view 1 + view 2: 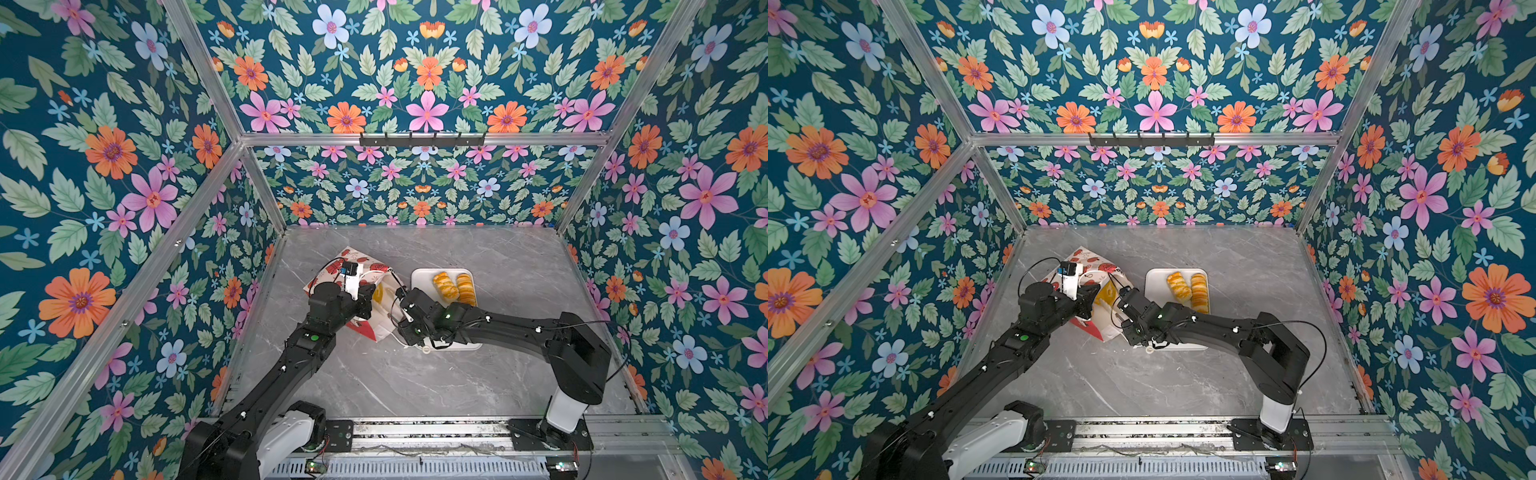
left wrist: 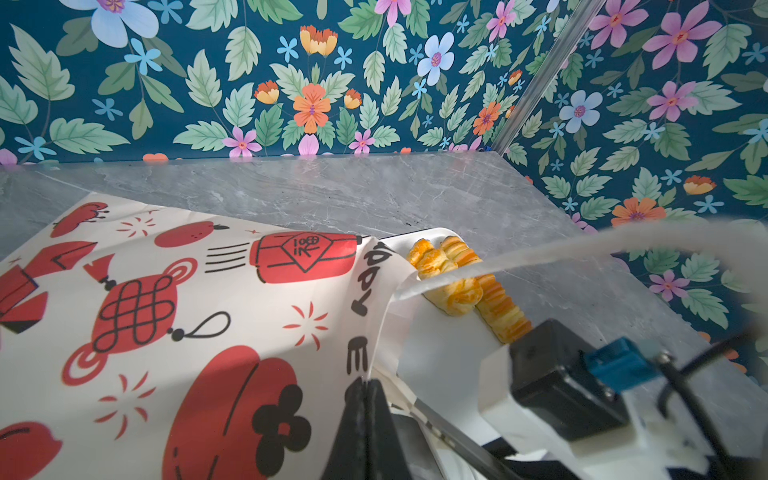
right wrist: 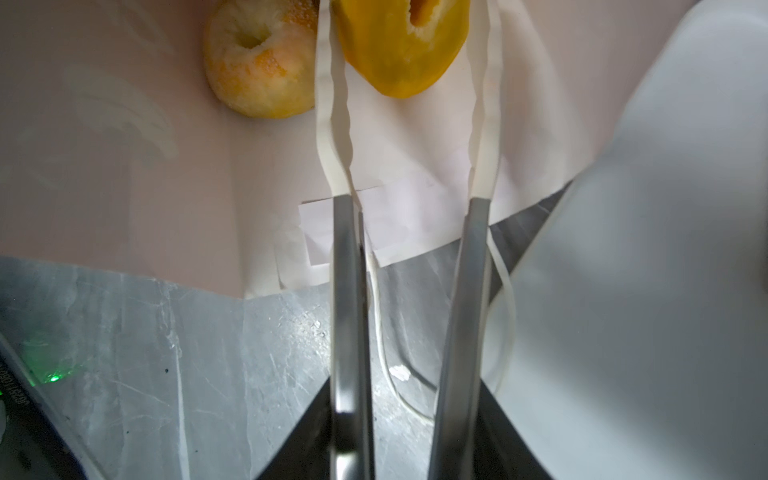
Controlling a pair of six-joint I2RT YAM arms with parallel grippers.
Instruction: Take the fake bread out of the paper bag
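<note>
left claw (image 2: 365,399): clamped shut on the rim of the bag (image 2: 187,311), paper pinched right between the jaws

right claw (image 3: 405,374): narrow, squeezing a pair of metal tongs (image 3: 345,270), so that's what it's holding, not the bread directly

tips (image 3: 332,124): white, poked into the bag mouth straight ahead of the right claw, one on each side of the ring. Both look like they're touching it

ring (image 3: 395,54): glossy yellow, inside the bag, sitting between the tong tips

bagel (image 3: 257,70): in the bag too, on the white lining (image 3: 124,166). It's just beside the ring, off to one side of the tongs, and nothing's touching it

bag position: on its side on the counter (image 1: 415,374), mouth facing the right claw. It's between the two claws in both top views

cord (image 3: 384,332): thin white handle, loose on the counter under the tongs

tray (image 1: 419,278): white, on the counter just past the right claw, right next to the bag mouth

twist (image 1: 445,284) + ridged loaf (image 1: 465,287): out of the bag, side by side on the tray, close together
</note>
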